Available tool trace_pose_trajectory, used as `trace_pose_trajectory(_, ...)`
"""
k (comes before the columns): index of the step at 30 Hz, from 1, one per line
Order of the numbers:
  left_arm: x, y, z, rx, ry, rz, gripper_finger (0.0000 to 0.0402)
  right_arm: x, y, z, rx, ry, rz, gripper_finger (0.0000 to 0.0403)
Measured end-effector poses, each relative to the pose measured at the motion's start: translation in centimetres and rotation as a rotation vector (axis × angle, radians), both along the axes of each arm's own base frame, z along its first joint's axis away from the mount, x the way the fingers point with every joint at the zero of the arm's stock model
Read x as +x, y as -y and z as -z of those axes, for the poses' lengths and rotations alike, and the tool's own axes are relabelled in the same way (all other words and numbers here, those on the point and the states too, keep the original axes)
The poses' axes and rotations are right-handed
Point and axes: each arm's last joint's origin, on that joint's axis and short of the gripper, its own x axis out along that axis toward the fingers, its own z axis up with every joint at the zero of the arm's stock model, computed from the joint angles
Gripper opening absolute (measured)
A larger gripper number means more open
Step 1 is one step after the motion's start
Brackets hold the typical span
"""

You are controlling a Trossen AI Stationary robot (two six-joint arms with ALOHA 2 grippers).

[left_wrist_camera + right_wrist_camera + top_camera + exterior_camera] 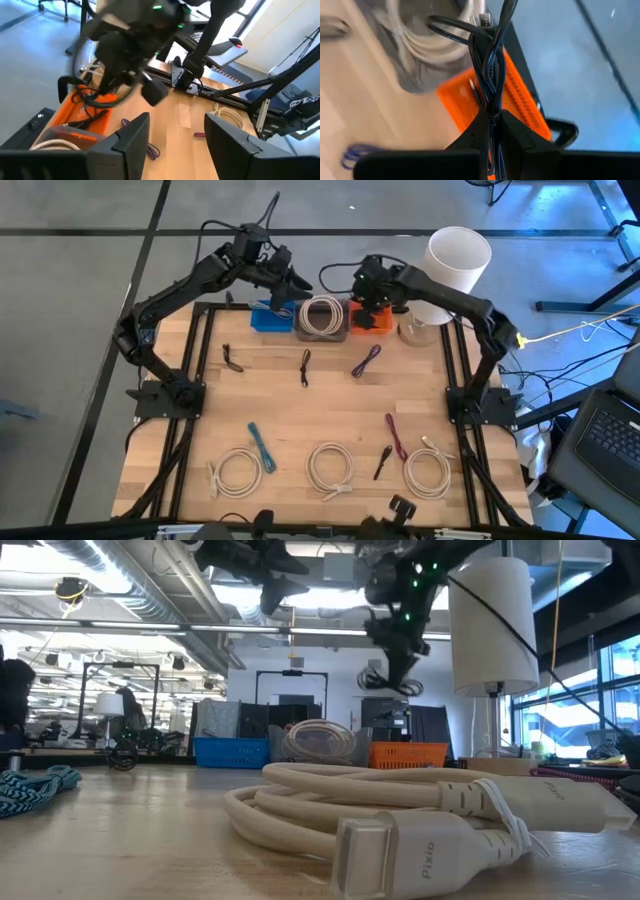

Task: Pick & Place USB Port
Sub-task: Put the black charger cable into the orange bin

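While both arms reach to the far edge of the table, the scene reads as follows

Right gripper: the right gripper (492, 120) hangs over the orange bin (371, 317), its jaws pinched together on a black cable (490, 60)

Black cable: a twisted bundle held upright between the fingers, its loops and silver plug end sticking out past the fingertips, above the orange bin and clear of it in the low view

Left gripper: the left gripper (175, 137) hovers over the blue bin (270, 319), jaws spread apart with nothing between them

Bins: three in a row at the far edge, blue bin on the left, grey bin (322, 320) in the middle, orange bin on the right; the grey one holds a coiled white cable (321, 314)

Mid-table: a small black cable (232, 359), another black cable (305, 367) and a purple cable (366, 361) lie well apart on the wood

Near edge: three coiled white cables (331, 468), a teal cable (262, 446), a red cable (396, 437) and a short black cable (383, 463)

Beside the orange bin: a white lamp (456, 262)
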Motion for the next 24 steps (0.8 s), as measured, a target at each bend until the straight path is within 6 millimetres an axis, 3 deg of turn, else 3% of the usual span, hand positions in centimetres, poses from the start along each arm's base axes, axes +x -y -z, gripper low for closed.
trace_pose_trajectory(8, 0.0, 0.0, 0.0, 0.003, 0.001, -0.002, 0.0180, -0.7, 2.8, 2.1, 0.054, -0.028, 0.030, 0.0022)
trace_pose_trajectory(24, 0.0, 0.0, 0.0, -0.019, -0.001, -0.004, 0.0180, -0.3, 5.1, 6.8, 0.137, -0.128, 0.028, 0.0022)
